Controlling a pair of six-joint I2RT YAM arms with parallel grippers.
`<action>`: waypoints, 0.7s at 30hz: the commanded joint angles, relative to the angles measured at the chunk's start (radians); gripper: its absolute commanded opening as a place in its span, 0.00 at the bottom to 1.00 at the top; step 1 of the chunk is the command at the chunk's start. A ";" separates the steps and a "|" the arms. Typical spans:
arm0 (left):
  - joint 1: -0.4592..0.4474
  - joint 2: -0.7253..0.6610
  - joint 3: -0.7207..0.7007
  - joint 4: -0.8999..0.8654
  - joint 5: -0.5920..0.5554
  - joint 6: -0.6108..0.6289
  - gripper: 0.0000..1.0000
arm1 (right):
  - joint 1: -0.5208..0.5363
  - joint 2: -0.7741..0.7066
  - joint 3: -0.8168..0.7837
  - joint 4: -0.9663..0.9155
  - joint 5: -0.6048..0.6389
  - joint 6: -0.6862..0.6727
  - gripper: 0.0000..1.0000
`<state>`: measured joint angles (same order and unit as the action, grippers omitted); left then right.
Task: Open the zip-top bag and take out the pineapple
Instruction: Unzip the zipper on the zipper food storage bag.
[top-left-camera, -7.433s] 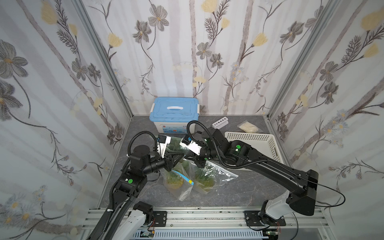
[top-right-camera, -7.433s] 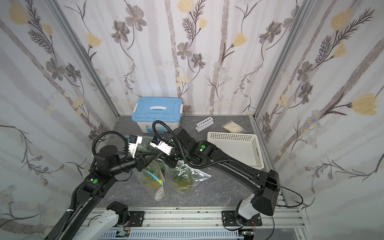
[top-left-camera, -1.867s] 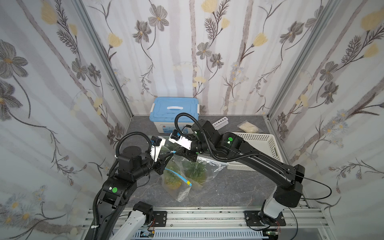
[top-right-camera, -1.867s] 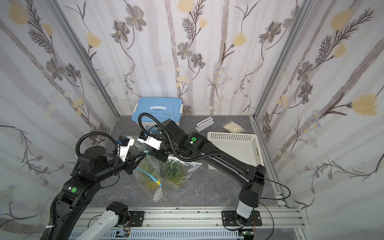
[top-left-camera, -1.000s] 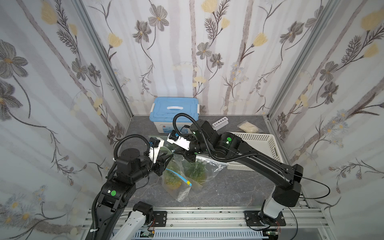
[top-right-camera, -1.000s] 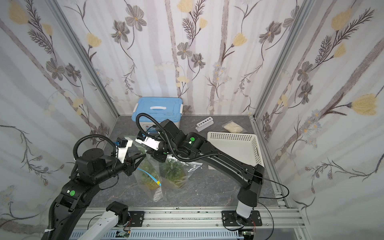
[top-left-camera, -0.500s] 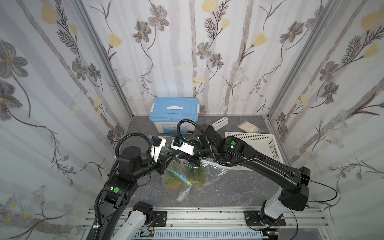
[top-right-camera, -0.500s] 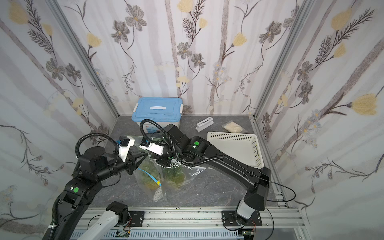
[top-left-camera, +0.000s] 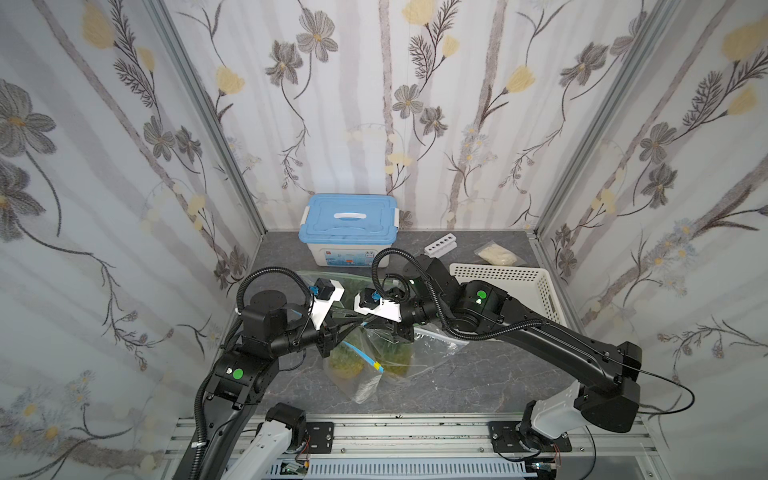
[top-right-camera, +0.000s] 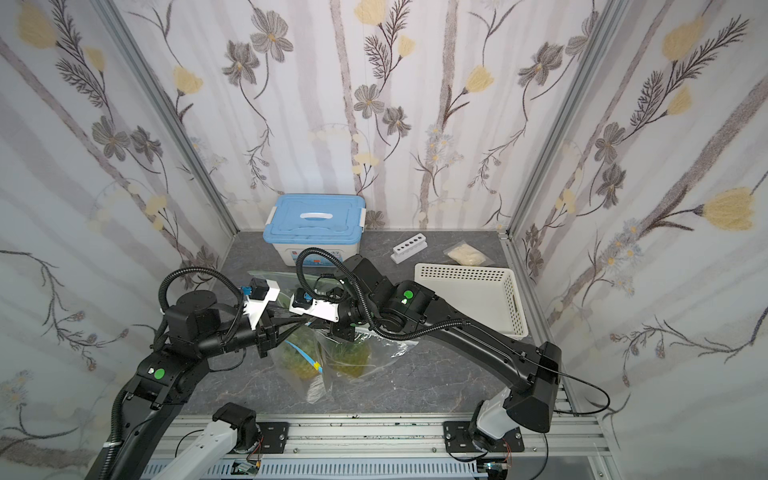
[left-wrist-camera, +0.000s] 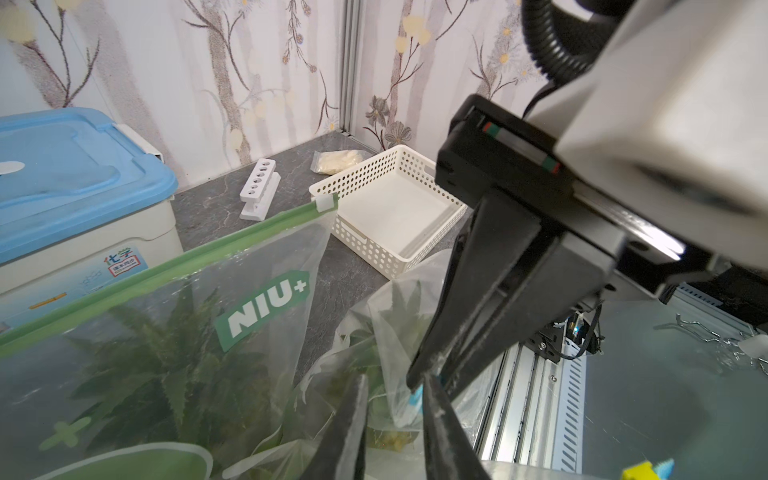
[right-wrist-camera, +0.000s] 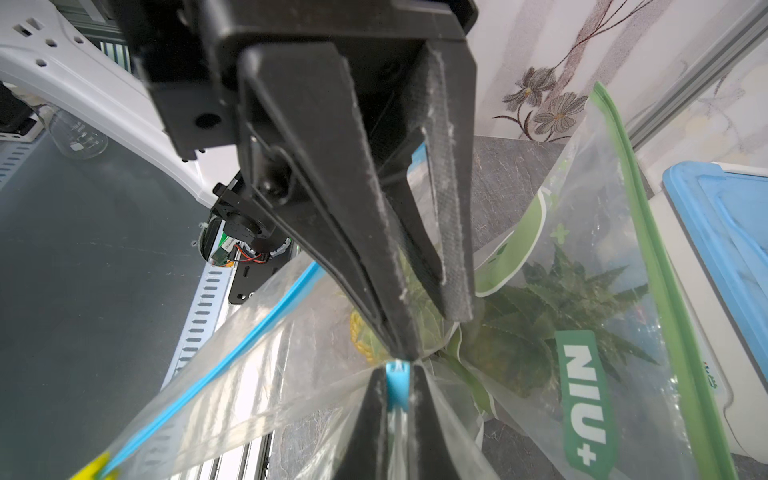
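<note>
The pineapple (top-left-camera: 344, 362) is inside the zip-top bag (right-wrist-camera: 249, 374). Its yellow-green body shows through the clear film, low on the tabletop (top-left-camera: 478, 382) under both arms, front centre. The bag mouth is held up, and the blue zip strip (right-wrist-camera: 216, 362) slopes down to a yellow end tab (right-wrist-camera: 93, 469). Can't tell how much of the zip is parted.

The right pincer (right-wrist-camera: 397, 376) is clamped tight on the blue slider (right-wrist-camera: 397, 392). The left pincer (left-wrist-camera: 395, 380) meets it tip to tip, jaws narrow with a gap. Film lies between them; can't tell if it is pinched.

Risks, as I judge them:
- If the left pincer has no real hold on the film, the whole bag drags with the slider and the zip doesn't run.
- The slider is small and slick, so it could pop out of the right pincer.
- The tips are nearly touching, so they could knock together.
- Thin film could tear or bunch.
- The green-zip bag (left-wrist-camera: 166, 332) touching alongside could get snagged.

Writing:
- The green-zip bag has a green tag reading "NIU+", with leafy crown visible inside.
- The blue-lidded box (top-left-camera: 349, 218) at the back has "化学" on its side label; the rest is too small to read.

Further out, to the right of the box, are a tube rack (top-left-camera: 440, 245), a small pouch (top-left-camera: 496, 254) of pale stuff, and a white basket (top-left-camera: 540, 282).
</note>
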<state>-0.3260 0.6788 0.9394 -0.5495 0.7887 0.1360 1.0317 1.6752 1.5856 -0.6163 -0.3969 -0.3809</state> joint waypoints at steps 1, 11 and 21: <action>0.001 0.010 0.004 0.012 0.050 0.059 0.24 | -0.008 0.002 -0.004 0.055 -0.049 -0.048 0.01; 0.001 0.024 -0.011 0.007 0.046 0.076 0.22 | -0.032 0.004 0.005 0.053 -0.085 -0.064 0.02; 0.001 0.053 -0.011 0.031 0.058 0.060 0.22 | -0.032 -0.002 0.007 0.057 -0.098 -0.056 0.03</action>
<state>-0.3260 0.7277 0.9291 -0.5526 0.8349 0.1864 0.9989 1.6752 1.5845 -0.6197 -0.4438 -0.4210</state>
